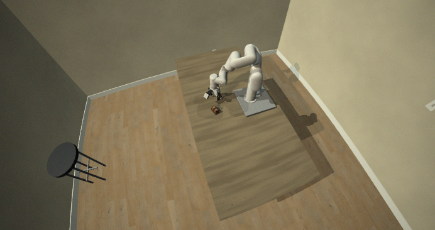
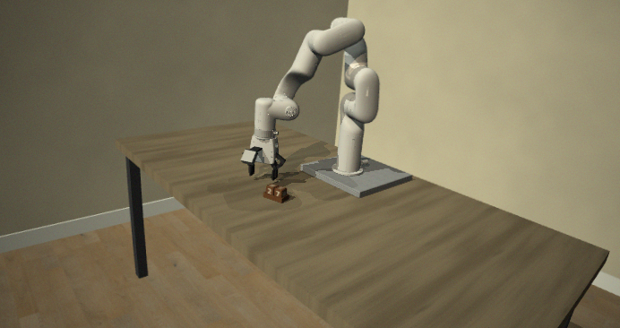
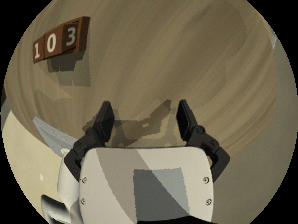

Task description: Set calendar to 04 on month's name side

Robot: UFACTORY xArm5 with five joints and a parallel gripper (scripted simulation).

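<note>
The small red-brown calendar tray (image 2: 274, 198) stands on the table with two brown cubes side by side in it. In the exterior view the left cube (image 2: 270, 191) shows a white 2 and the right cube (image 2: 278, 194) a white 7, both upright. In the wrist view, at upper left, white digits 1 (image 3: 37, 51), 0 (image 3: 51, 43) and 3 (image 3: 71, 36) show on the cubes. No month's name is legible. My gripper (image 2: 262, 176) (image 3: 144, 113) is open and empty, above the table beside the tray, not touching it.
The wooden table (image 1: 251, 148) (image 2: 403, 247) bears the grey base plate (image 1: 264, 105) (image 2: 381, 183) of the arm, beyond the tray on the right. The table's long edge runs to the left of the tray. A black stool (image 1: 62, 159) stands on the floor away from the table.
</note>
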